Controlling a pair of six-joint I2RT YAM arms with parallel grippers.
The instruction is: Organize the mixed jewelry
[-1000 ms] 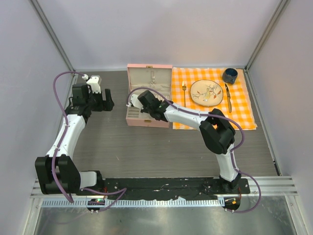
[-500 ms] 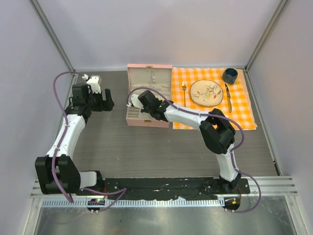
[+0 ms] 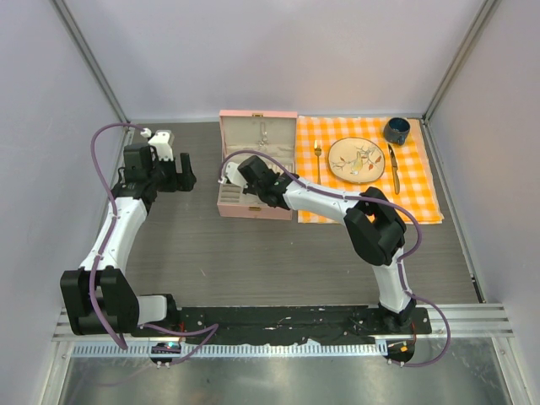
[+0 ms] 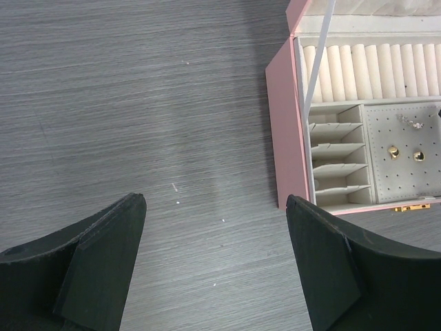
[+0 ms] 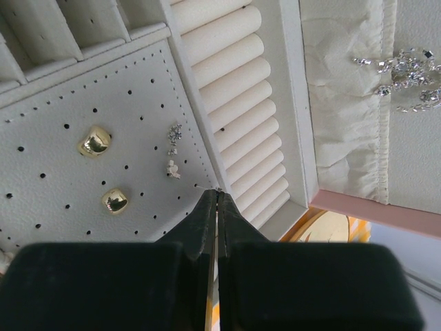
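Pressing its two black fingers tight together, the right pincer (image 5: 218,193) hangs just above the open pink case (image 4: 279,138). No gap shows between the fingers. I cannot tell if anything is pinched in there. Its tip sits over the edge of the white pad with holes (image 5: 62,172), right beside the row of soft white rolls (image 5: 234,103).

The left pincer (image 4: 215,203) is spread wide open. It holds nothing and touches nothing. Only the gray table (image 3: 253,261) shows between its fingers, and the pink case is just off to one side of it.

The jewelry I can see is in the case. Two gold studs (image 5: 94,141) sit on the white pad, near each other. Two little silvery bits (image 5: 173,131) sit on the same pad, close to the rolls. A bunch of sparkly pieces (image 5: 406,69) lies on the creamy lining of the lid (image 5: 344,124). They are too bunched up for me to count.

From above I count one pink case, with its lid standing open at the back. Next to it lies one orange checked cloth (image 3: 422,198). On the cloth are one plate (image 3: 332,160), one fork (image 3: 318,160), one knife (image 3: 394,169) and one dark cup (image 3: 396,130). Some thin little patterns decorate the plate, too small for me to make out.
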